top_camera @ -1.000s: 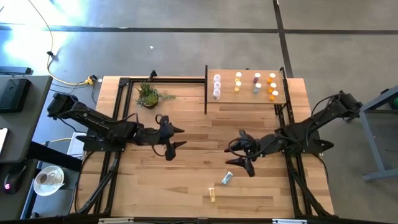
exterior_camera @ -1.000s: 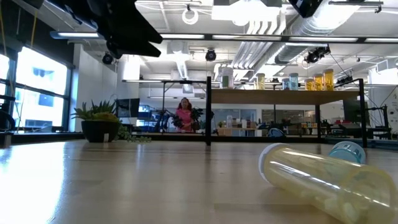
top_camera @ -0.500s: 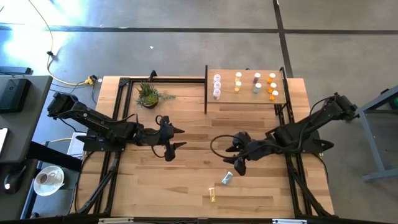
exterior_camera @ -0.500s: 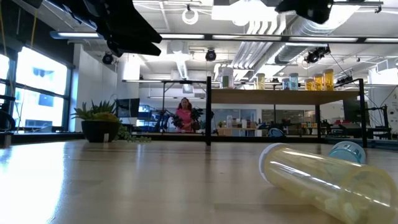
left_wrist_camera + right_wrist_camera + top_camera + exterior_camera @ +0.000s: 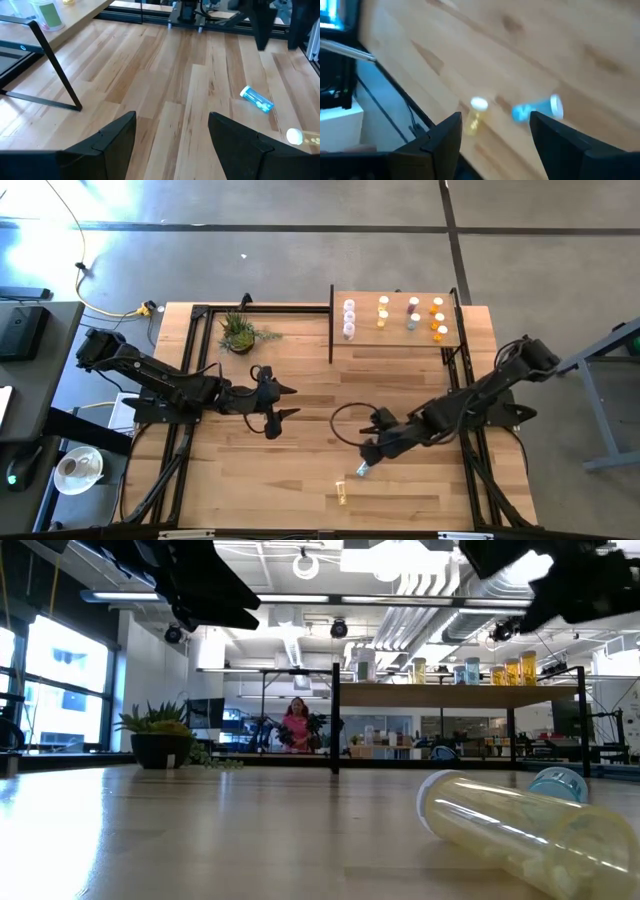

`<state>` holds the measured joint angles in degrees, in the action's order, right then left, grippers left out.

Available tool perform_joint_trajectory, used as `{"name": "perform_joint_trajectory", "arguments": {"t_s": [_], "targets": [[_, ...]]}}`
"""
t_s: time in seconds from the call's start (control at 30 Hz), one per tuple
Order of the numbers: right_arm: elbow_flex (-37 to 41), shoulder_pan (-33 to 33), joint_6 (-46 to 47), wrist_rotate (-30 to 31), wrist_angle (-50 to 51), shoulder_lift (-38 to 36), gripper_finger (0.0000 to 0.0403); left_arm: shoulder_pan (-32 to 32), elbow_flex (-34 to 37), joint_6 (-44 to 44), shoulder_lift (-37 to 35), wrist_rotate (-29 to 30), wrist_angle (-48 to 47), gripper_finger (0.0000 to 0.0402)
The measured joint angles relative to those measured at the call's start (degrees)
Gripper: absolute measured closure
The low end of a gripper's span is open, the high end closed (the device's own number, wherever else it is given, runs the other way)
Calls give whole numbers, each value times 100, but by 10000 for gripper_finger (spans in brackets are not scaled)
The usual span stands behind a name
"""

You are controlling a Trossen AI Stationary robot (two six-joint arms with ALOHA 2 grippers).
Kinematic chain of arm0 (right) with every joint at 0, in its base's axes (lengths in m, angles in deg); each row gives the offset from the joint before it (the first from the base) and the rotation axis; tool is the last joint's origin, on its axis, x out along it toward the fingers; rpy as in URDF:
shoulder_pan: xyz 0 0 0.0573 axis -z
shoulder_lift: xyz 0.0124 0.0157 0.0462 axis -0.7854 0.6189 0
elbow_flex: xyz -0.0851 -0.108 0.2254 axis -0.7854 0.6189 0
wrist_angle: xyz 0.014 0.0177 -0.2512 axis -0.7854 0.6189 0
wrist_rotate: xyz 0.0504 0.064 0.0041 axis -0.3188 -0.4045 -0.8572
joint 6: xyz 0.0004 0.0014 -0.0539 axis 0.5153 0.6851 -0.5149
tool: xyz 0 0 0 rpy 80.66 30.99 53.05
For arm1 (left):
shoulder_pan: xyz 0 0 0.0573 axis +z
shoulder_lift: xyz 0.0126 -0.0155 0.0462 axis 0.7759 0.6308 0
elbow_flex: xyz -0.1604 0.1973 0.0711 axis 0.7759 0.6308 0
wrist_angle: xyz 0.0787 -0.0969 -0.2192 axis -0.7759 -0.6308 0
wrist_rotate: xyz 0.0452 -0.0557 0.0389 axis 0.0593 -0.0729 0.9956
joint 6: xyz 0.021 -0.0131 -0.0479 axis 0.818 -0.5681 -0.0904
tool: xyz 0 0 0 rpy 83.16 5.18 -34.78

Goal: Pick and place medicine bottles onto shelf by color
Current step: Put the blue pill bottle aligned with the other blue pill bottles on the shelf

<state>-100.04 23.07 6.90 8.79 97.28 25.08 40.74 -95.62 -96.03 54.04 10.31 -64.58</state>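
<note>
The right gripper (image 5: 366, 452) hangs with its fingers partly open and empty, just above the blue bottle (image 5: 364, 468), which lies on its side on the table (image 5: 300, 430) near the front edge. A yellow bottle (image 5: 342, 494) lies close to it, also on its side, a little nearer to the edge. The left gripper (image 5: 284, 401) waits over the middle of the table, also partly open and holding nothing. On the shelf (image 5: 395, 336) at the far side, the other bottles already stand in rows by color. I think the risk here is in the grasp. A lying bottle is round and can roll, so if one finger touches it before the other, it may roll away toward the yellow one or toward the table edge, and could fall off. The two bottles are near to each other, so a finger could also push the yellow one by mistake. If the fingers close on the cap end only, the bottle may tilt and slip during the lift.
</note>
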Motion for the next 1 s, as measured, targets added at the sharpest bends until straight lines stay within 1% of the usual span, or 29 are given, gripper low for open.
{"name": "perform_joint_trajectory", "arguments": {"t_s": [0.17, 0.4, 0.67, 0.9, 1.0], "targets": [[-1, 0, 831, -530, -97, 405, 179, 0, 0, 50, 0, -4, 0, 163], [-1, 0, 1392, -827, -345, 952, 179, 0, 0, 221, 0, -4, 11, 163], [-1, -19, 1871, -874, -811, 1448, 179, 0, 0, 312, 0, -20, 11, 163], [-1, -193, 2479, -873, -820, 1672, 179, 0, -2, 516, 2, -33, 6, 163], [-1, -235, 2666, -727, -812, 1795, 179, 0, -2, 668, 0, -33, 0, 163]]}}
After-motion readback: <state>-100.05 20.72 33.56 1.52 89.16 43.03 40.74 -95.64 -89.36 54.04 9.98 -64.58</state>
